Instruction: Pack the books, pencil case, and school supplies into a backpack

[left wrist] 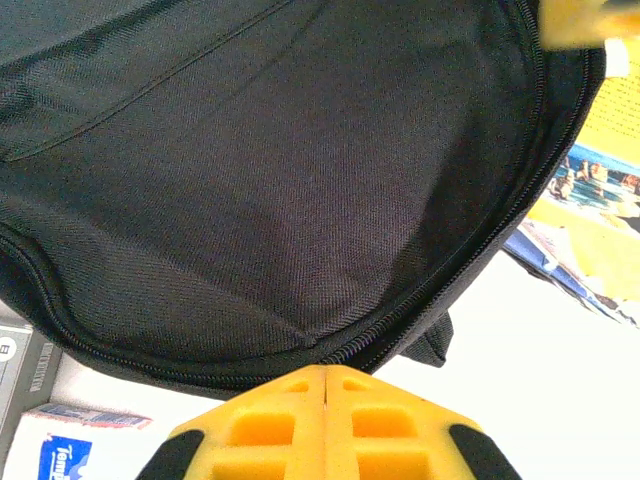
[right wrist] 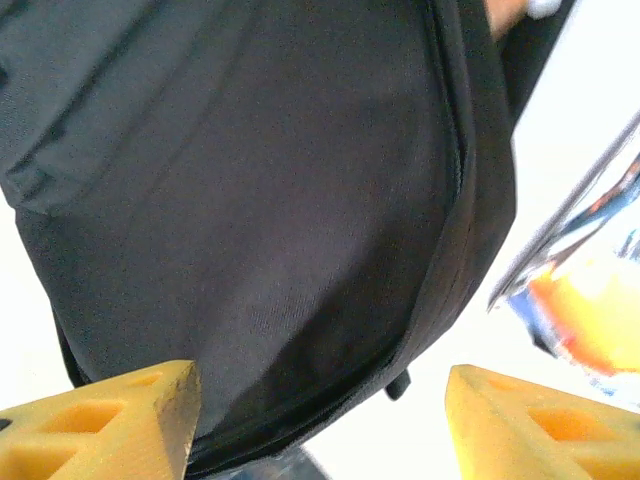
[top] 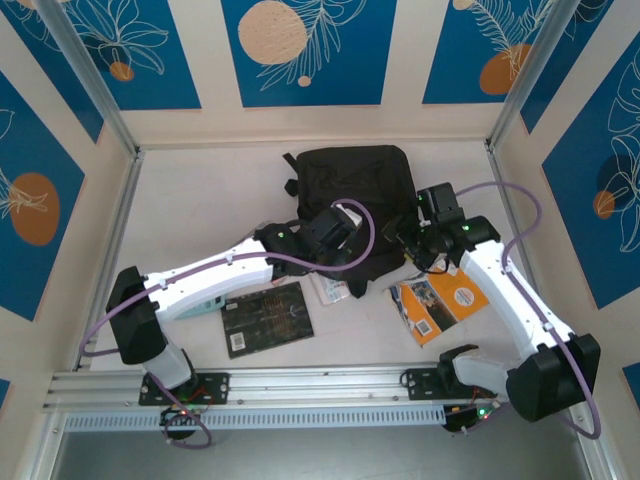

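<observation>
the packet (left wrist: 60, 450) at the near left, by the left wrist, has a blue label with white letters, cut off, starting "tem"; other print is too blurred.

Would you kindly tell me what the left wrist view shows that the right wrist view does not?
Left wrist view: the left gripper, jaws pressed together by the zip edge of the backpack, and a blue-printed white packet at lower left. Right wrist view: the right gripper, jaws standing wide apart. Both share the backpack's black fabric and a blurred orange-yellow book cover at the right edge.
</observation>
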You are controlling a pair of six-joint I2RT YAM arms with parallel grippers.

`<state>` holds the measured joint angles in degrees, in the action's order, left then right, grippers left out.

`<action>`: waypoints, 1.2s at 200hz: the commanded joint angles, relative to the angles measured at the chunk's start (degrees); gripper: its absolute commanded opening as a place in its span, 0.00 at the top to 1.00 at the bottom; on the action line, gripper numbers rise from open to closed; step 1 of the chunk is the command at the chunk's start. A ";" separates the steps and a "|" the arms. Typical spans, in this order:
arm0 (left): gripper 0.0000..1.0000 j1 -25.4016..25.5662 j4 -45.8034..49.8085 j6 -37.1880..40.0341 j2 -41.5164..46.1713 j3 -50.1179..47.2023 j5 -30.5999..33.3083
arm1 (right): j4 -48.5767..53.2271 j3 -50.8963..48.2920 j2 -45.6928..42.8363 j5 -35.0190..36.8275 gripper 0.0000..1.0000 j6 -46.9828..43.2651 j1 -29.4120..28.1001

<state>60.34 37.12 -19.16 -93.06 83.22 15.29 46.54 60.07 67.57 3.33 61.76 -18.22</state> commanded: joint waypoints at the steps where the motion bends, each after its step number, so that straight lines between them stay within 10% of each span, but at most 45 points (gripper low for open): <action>1: 1.00 1.06 0.14 -0.71 1.82 1.79 -0.99 | -4.09 -0.45 1.89 -8.46 0.32 10.23 -1.83; 66: 1.00 1.06 0.38 0.00 3.06 -0.25 1.46 | -0.86 -1.19 8.90 -5.11 0.43 18.14 -5.83; 140: 1.00 0.60 1.02 2.83 1.97 -2.74 8.24 | 3.08 -1.02 9.33 4.00 1.00 15.46 -8.41; 240: 1.00 -1.04 2.33 6.85 -0.54 -4.90 18.97 | 3.41 -3.64 7.96 7.20 1.00 12.36 -9.25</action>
<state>60.25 36.86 -14.17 -93.51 79.42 27.18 46.06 57.93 76.60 5.85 75.94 -27.75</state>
